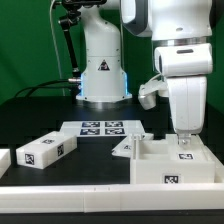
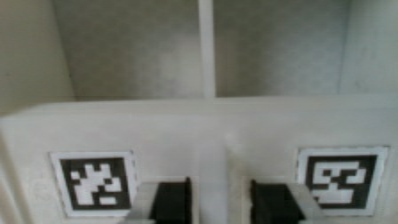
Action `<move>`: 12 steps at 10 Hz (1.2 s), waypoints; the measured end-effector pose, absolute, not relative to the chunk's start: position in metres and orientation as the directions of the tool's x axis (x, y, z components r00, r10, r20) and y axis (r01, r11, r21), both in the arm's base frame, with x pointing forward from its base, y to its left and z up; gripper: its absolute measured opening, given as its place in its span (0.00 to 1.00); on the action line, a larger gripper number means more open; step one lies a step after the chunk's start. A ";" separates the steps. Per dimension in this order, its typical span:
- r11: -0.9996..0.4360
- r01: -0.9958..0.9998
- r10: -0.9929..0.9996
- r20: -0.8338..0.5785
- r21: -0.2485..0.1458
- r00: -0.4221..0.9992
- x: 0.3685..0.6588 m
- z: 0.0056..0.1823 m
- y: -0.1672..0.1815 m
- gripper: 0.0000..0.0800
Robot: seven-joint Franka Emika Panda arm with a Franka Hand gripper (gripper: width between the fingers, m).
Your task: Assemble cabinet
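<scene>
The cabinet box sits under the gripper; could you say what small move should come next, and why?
Probably finish opening the gripper to release the wall of the cabinet box, then lift away. In the wrist view the fingers stand apart over that white wall, between its two tags; the exterior view shows the arm low over the box.

White Franka arm (image 1: 182, 85), smooth rounded glossy shells, wide blocky last link. Dark grey band (image 1: 143, 15) at the upper joint. White flared base (image 1: 100, 92) behind, with a triangular warning sign (image 1: 104, 67) on its front. Black cables (image 1: 66, 45) beside the base. The gripper (image 2: 222, 202) has two matte black fingers (image 2: 173, 202), flat and rectangular, edges blurred. Screws too small to tell.
</scene>
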State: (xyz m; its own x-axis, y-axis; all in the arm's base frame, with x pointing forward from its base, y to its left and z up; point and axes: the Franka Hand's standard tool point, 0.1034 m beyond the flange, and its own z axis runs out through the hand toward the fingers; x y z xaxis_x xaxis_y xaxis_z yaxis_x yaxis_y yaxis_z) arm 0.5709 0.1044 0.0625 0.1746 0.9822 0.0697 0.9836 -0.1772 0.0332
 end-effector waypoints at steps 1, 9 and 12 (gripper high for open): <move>-0.174 0.984 0.983 0.066 0.035 0.171 0.568 0.066 0.103 0.35; -0.315 0.948 0.949 0.042 0.044 0.313 0.496 0.085 0.083 1.00; -0.316 0.948 0.948 0.043 0.043 0.315 0.495 0.084 0.083 1.00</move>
State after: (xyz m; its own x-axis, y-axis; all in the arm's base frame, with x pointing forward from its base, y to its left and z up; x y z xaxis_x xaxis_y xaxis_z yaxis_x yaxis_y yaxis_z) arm 0.4950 0.0833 0.0836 0.3145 0.9483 0.0430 0.9477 -0.3163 0.0428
